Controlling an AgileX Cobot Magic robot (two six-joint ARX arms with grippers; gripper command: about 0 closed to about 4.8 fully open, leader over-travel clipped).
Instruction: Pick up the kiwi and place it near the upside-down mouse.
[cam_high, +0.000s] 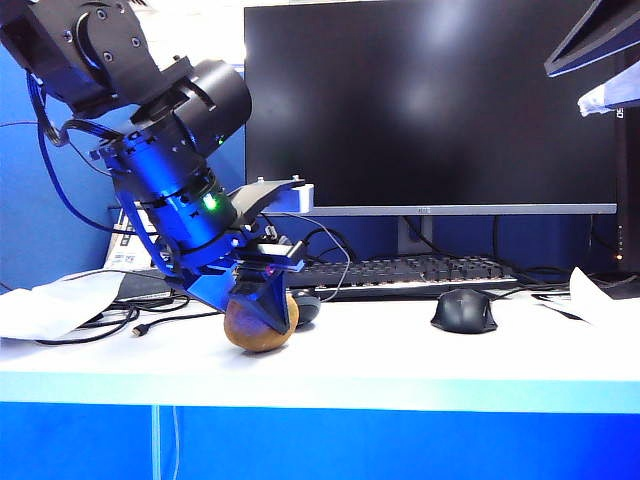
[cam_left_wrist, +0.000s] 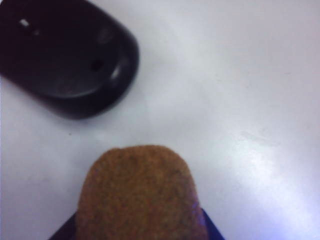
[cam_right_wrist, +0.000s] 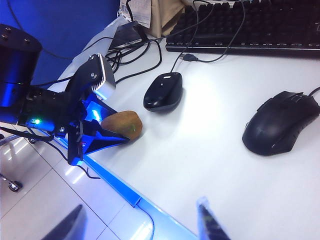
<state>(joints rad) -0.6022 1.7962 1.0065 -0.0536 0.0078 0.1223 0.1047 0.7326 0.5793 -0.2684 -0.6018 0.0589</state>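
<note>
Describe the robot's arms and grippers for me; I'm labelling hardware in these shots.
The left arm is black, built of cylindrical segments lit with a blue sheen, with a green indicator light and black cables looping off it. The left gripper has black wedge-shaped fingers under a silver-grey camera block. Of the right gripper, only dark finger tips show.

White table (cam_high: 400, 350) with kiwi (cam_right_wrist: 123, 124), upside-down mouse (cam_right_wrist: 163, 91), upright black mouse (cam_right_wrist: 281, 123), keyboard (cam_high: 410, 272), papers (cam_high: 50, 305).

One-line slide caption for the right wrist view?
Left gripper clamps the kiwi beside the upside-down mouse.
</note>
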